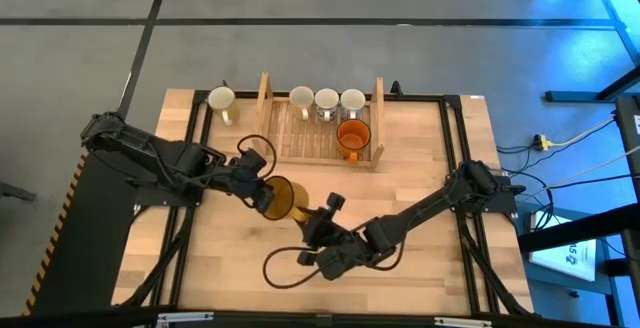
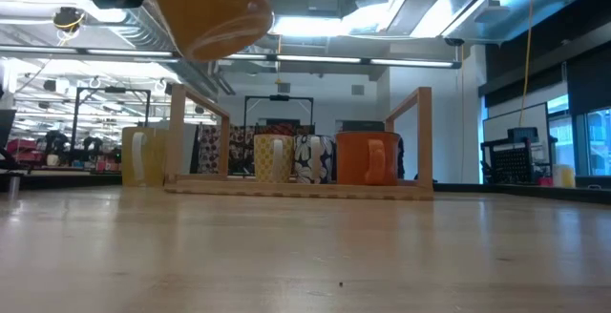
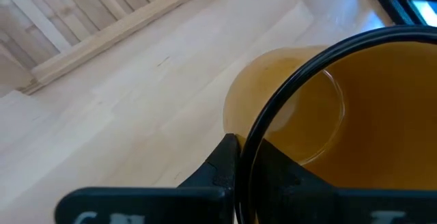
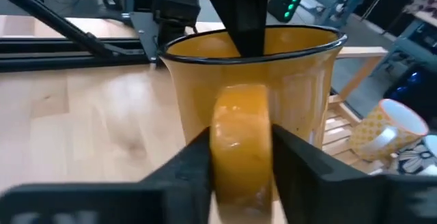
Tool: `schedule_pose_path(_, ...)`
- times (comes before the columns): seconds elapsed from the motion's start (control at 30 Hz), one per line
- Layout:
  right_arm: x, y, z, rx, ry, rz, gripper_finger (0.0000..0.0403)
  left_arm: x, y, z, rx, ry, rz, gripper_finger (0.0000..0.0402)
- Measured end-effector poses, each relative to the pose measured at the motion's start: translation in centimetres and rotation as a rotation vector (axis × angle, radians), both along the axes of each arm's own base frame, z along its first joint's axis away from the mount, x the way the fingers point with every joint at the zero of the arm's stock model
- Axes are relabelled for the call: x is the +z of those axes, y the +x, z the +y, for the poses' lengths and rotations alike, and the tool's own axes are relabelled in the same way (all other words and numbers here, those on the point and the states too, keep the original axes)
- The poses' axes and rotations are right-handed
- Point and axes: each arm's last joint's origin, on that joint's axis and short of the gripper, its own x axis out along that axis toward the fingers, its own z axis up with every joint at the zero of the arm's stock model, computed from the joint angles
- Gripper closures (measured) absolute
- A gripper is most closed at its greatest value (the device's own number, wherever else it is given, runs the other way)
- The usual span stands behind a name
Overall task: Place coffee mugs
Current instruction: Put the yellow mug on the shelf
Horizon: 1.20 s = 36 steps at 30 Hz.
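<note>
The translucent amber mug (image 1: 287,199) hangs in the air between both arms, in front of the rack; the low view shows it high above the table (image 2: 218,12). My left gripper (image 1: 264,190) is shut on its rim from the table's left. My right gripper (image 1: 322,220) comes from the near right and is shut on its handle. The wooden slatted rack (image 1: 318,140) at the far edge holds three pale mugs (image 1: 327,101) in its back row and the orange mug (image 1: 353,138) in front of them. One more pale mug (image 1: 221,99) stands on the table left of the rack. My left gripper (image 3: 249,166) holds the amber mug by its dark rim (image 3: 247,138), one finger (image 3: 222,162) outside the wall and one inside. It comes from the table's left. The mug is lifted clear of the table. My right gripper (image 4: 239,173) pinches the amber mug's handle (image 4: 239,125) between its two fingers (image 4: 194,169), which stand on either side of the loop. It comes from the near right, about level. The mug sits roughly upright, with the left arm's finger (image 4: 239,12) over the left rim.
The rack's two upright end posts (image 2: 423,136) rise above the mugs. Bare slats (image 1: 300,143) lie left of the orange mug in the front row. Cables loop in the air near my right arm (image 1: 285,268). Open tabletop (image 2: 305,246) lies in front of the rack.
</note>
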Motion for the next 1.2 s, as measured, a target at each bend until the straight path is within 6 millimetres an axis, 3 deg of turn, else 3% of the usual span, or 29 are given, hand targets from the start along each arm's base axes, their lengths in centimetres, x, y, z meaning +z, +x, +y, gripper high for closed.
schedule_pose_path(0.1, -0.1, 0.0, 0.0, 0.016, -0.009, 0.021, 0.0336, 0.0, 0.0, 0.0, 0.009, -0.002, -0.006, 0.0385)
schedule_pose_path(0.27, -0.1, -0.1, 0.0, 0.013, -0.004, 0.02, 0.0337, 0.0, 0.0, 0.0, 0.009, 0.001, -0.007, 0.0381)
schedule_pose_path(0.43, -0.1, -0.1, 0.0, 0.002, 0.006, 0.007, 0.0337, 0.3, -0.2, 0.1, -0.003, 0.006, -0.014, 0.0335)
schedule_pose_path(0.6, -0.4, -0.2, -0.1, -0.05, 0.101, -0.029, 0.0337, 2.0, -2.8, 1.0, -0.044, 0.028, -0.059, 0.0299)
schedule_pose_path(0.8, -0.8, -0.5, -1.0, -0.205, 0.202, -0.11, 0.0337, 4.8, -7.1, 2.4, -0.157, 0.096, -0.207, 0.0294)
schedule_pose_path(1.0, -1.7, 0.6, -3.9, -0.396, 0.251, -0.226, 0.0337, 6.4, -10.8, 3.6, -0.263, 0.207, -0.328, 0.0293)
schedule_pose_path(1.2, -4.1, 2.3, -7.1, -0.531, 0.274, -0.274, 0.0337, 6.9, -12.5, 4.2, -0.324, 0.282, -0.375, 0.0292)
